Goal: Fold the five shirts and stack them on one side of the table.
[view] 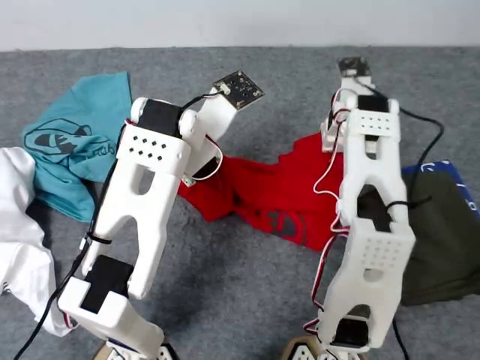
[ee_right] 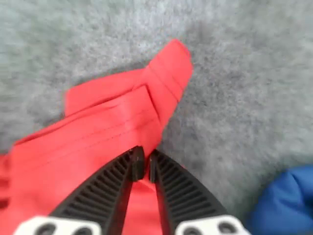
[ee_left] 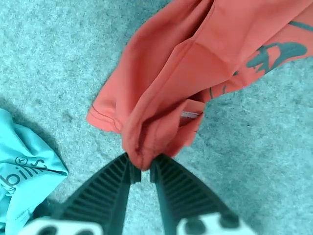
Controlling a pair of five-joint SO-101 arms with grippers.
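The left gripper [ee_left: 141, 170] and right gripper [ee_right: 142, 164] are each pinching the red shirt [view: 274, 196]. They should be pulling apart evenly, keeping it taut over the surface [view: 247, 300].

High view. Ends of the red shirt [view: 277, 195] lie under the left arm [view: 142, 195] and right arm [view: 371, 217]. The white shirt [view: 19, 225] is cut by the frame edge, the dark shirt [view: 442, 232] by the opposite edge. The dark shirt covers most of the blue shirt [view: 442, 166]. Print on the teal shirt [view: 67, 142] is partly lost in folds.
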